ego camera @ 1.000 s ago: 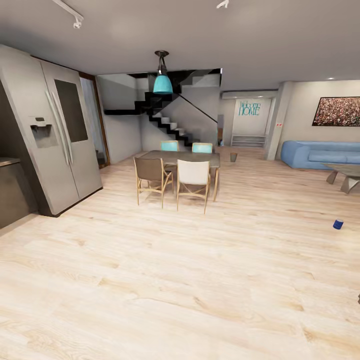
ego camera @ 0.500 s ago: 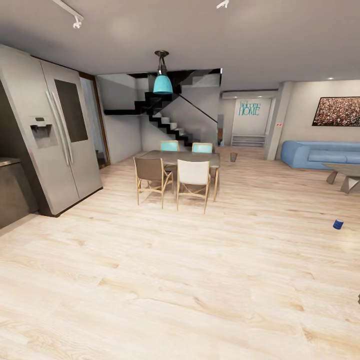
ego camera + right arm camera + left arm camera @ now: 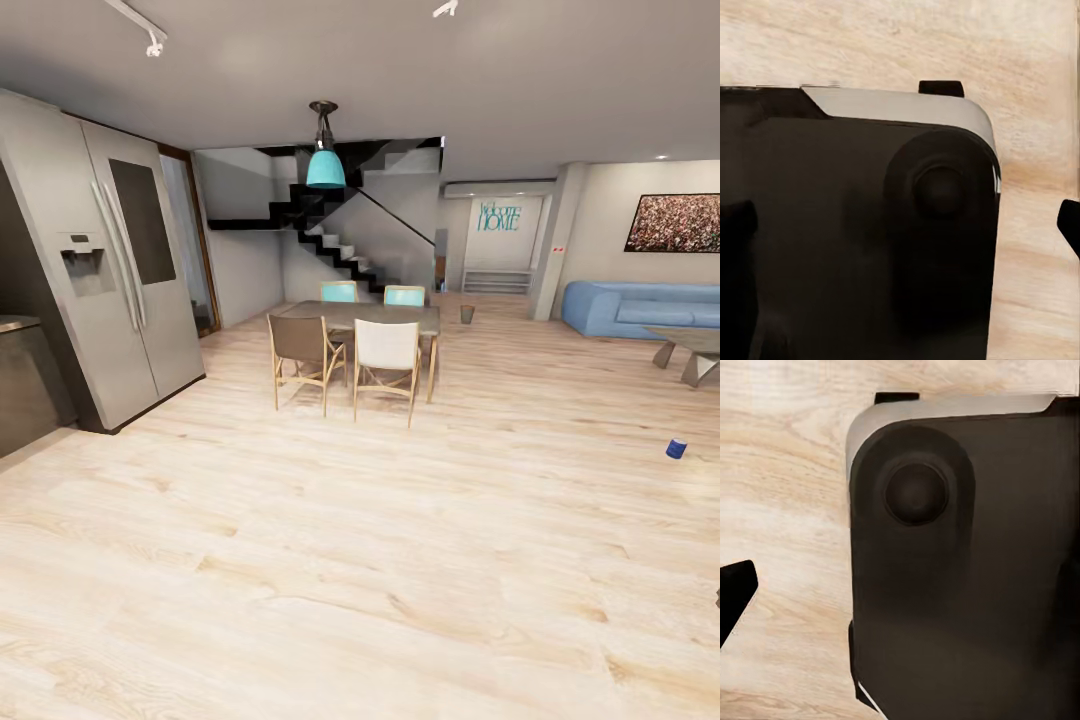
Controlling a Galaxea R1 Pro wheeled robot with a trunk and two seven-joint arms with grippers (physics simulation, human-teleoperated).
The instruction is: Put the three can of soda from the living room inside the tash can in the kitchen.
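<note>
Each wrist view looks down past the robot's dark base (image 3: 960,570) onto pale wood floor (image 3: 787,510). A black tip (image 3: 733,592) juts in at the edge of the left wrist view and another (image 3: 1069,225) at the edge of the right wrist view, but too little shows to tell whether either claw is open or closed, or whether it grips anything. The same dark base (image 3: 855,225) sits under the right arm, with floor (image 3: 945,37) beyond it.

In the head view nothing differs from the earlier frames: the room, the furniture and the can sit at the same places, so the camera has not moved.

The blue can (image 3: 677,449) stands on the floor (image 3: 330,560) at the right, well ahead of the robot and apart from all furniture. Further off in the middle stands a dining table (image 3: 362,317) with four chairs (image 3: 386,352) around it, under a teal pendant lamp (image 3: 325,167). A small bin (image 3: 467,314) stands on the floor behind the table, too distant to make out. The grey fridge (image 3: 110,270) stands at the left beside a dark bench (image 3: 20,385). At the far right are a blue sofa (image 3: 640,306) and a low table (image 3: 692,350); a dark staircase (image 3: 330,235) rises at the back.
</note>
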